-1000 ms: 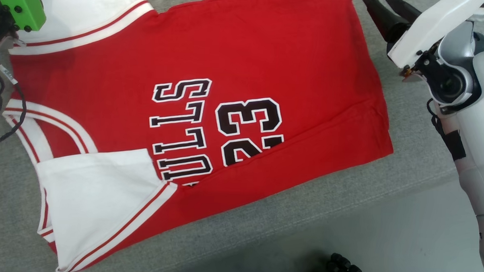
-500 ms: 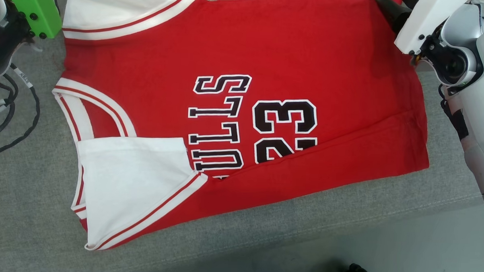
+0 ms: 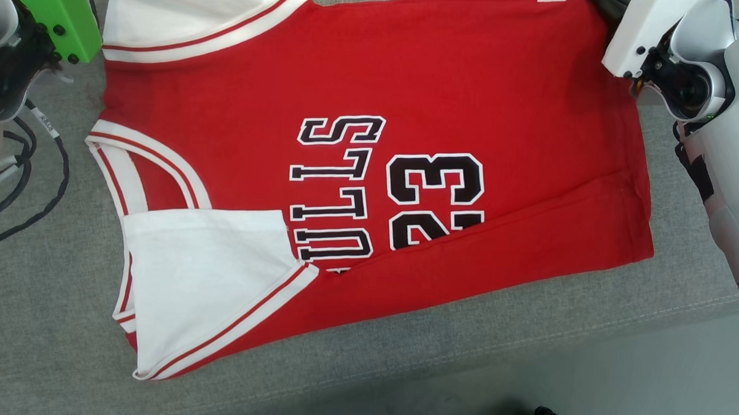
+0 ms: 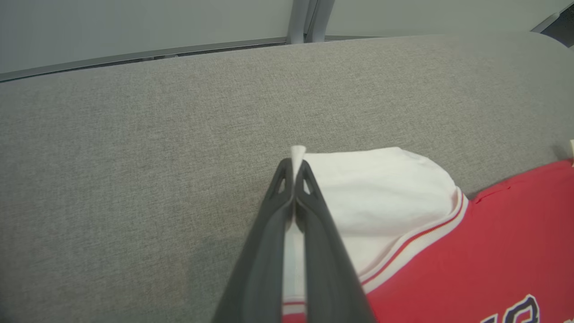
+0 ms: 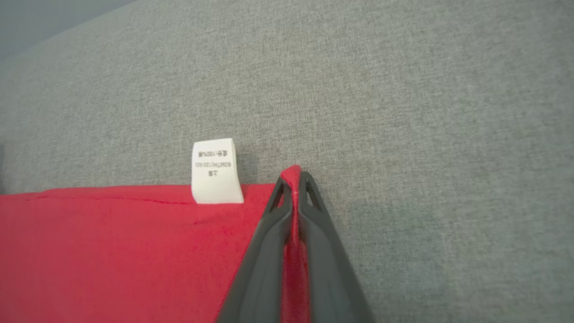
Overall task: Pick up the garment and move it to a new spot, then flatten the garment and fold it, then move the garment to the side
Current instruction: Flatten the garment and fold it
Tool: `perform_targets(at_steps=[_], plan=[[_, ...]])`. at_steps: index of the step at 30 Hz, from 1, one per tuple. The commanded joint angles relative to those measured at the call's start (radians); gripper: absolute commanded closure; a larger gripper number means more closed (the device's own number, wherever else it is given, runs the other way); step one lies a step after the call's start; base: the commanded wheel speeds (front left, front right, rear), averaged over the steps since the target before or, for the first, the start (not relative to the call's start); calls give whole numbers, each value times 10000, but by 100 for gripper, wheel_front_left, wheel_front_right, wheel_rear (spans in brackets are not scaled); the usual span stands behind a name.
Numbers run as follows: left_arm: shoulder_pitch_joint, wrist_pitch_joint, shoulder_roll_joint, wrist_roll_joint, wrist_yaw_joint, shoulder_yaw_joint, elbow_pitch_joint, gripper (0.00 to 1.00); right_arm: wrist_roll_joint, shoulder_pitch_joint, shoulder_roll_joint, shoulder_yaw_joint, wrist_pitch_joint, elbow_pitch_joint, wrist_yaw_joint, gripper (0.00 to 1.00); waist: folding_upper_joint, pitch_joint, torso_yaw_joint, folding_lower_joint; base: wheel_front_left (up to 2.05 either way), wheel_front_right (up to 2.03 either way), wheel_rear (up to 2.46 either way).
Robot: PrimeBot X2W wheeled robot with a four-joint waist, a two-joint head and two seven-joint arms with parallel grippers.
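And here's the jersey (image 3: pixel 447 81), red, spread flat across the grey worktop (image 3: pixel 33 318), neck end to the left, hem to the right. Its near-right corner sits close to the worktop's near edge. The near long side is folded over the front, and that fold covers the lower part of the black "23" (image 3: pixel 435 179) and the start of the lettering (image 3: pixel 333 188). At the near left a white flap (image 3: pixel 201 275) with red trim lies turned over on top.

Over to the left gripper (image 4: pixel 293 168): clamped tight, and a little white tip of cloth pokes out between its fingertips. That's the jersey's far-left corner, the white part with the striped trim.

Now the right gripper (image 5: pixel 293 179): closed as well, with a ridge of red cloth pinched between the two dark fingers. It has the far-right corner of the hem, just beside a small white label (image 5: pixel 216 170) that sticks out past the jersey's far edge onto the worktop.

Dark cables (image 3: pixel 38 202) hang from the left arm over the worktop to the left, clear of the jersey.
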Motion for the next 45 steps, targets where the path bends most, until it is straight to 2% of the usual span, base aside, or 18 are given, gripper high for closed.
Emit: perform_targets(at_steps=[1,11,20,27,36,40,45], plan=[[167,-70,9,-109,-58,52,37,100,3,-138,21,-14,-79,76,0,100,0,-95,21,0,0,0,0],[659,-478,-56,-502,-218,291,-139,100,-189,-227,258,-170,-709,610,0,100,0,-557,203,0,0,0,0],[2257,-1201,151,-1134,-252,706,-1553,100,216,823,68,-31,-1527,316,0,100,0,-1407,389,0,0,0,0],[4268,-1887,258,-1513,183,849,-3449,100,806,2310,-179,132,-2514,-596,0,100,0,-2124,554,0,0,0,0],[7275,-3057,741,-1850,1060,1431,-5692,100,1131,4446,-778,161,-3792,-2066,0,100,0,-2646,594,0,0,0,0],[8490,-3570,494,-2083,1274,1411,-6190,100,1264,5170,-815,144,-4043,-2388,0,100,0,-2822,599,0,0,0,0],[9324,-4051,257,-2193,1340,1362,-6210,100,1148,5599,-902,197,-4288,-2504,0,100,0,-2917,615,0,0,0,0]])
